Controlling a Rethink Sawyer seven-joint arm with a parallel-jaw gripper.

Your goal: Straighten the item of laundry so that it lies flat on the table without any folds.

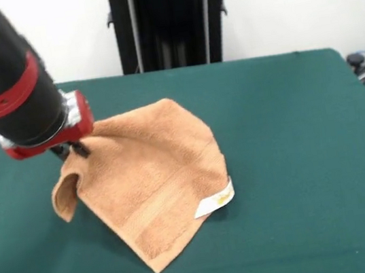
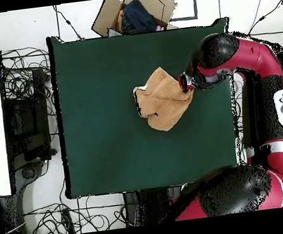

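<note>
The near corner of a peach-orange terry towel [image 1: 150, 189] points toward the camera, resting on the dark green felt-covered table [image 1: 296, 161]. A flat woven band runs across the towel just behind that corner, and a small white care label [image 1: 214, 202] pokes out at its right edge. The towel sits a little left of the table's centre, well away from every edge. It is not flat: the far left part is raised off the cloth, and one corner curls down in a loose flap at the left.

The gripper [image 1: 73, 151] of the red and black arm meets the towel at that raised left edge. Its dark fingers appear pinched shut on the fabric, though the wrist hides most of them. The overhead view confirms the gripper at the towel's edge.

The towel looks light, soft and limp; it will drape and fold under its own weight and may drag on the felt. Good places to hold are the hemmed corners, pulled outward and low.
</note>
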